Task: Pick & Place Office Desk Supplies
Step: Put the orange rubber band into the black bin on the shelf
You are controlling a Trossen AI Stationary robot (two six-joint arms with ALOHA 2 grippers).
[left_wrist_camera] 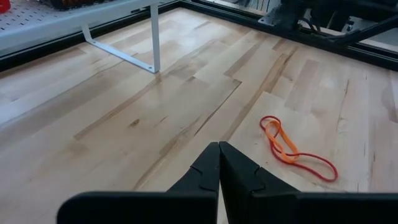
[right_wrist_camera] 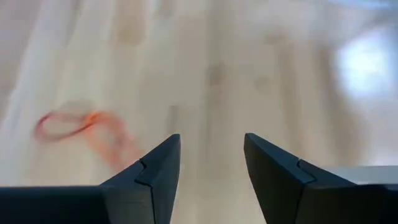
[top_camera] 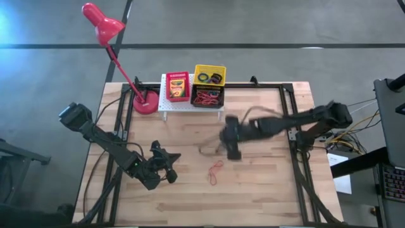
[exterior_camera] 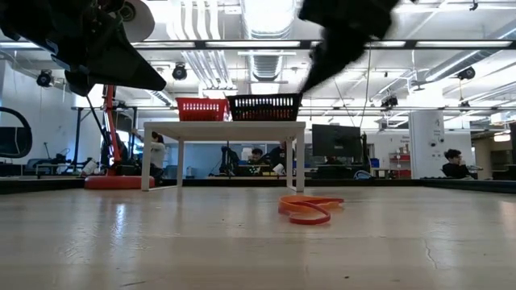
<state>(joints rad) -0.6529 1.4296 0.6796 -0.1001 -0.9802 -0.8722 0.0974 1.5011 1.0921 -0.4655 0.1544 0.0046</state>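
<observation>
Right claw [right_wrist_camera: 210, 168]: fingers partly open with bare wood between them, holding nothing, hanging above the middle of the worktop [top_camera: 266, 190]; from overhead [top_camera: 231, 144] it is smeared and hard to read.
Left claw [left_wrist_camera: 219, 168]: fingers pressed together, empty, well above the near-left part of the worktop, pointed toward the rubber bands; seen from above at [top_camera: 169, 166].
Rubber bands: a small orange-red tangle [top_camera: 216, 171] lying flat on the wood between the two claws, touched by neither.
Left wrist view: shows the tangle [left_wrist_camera: 295, 149] as an orange band crossing a red loop.
Right wrist view: the same bands [right_wrist_camera: 87, 130], blurred, off to one side of the open fingers.
Low view: bands [exterior_camera: 310, 207] in front of the white rack [exterior_camera: 223, 129]; both arms are dark shapes cut off at the top.
Baskets: red basket [top_camera: 178, 86] with a crayon box and yellow basket [top_camera: 209, 76] stand on the rack at the far edge; a black basket [top_camera: 207, 97] holds more red bands.
Lamp: red desk lamp [top_camera: 104, 22] just beside the rack.
Hard to tell: the contents of the yellow basket.
</observation>
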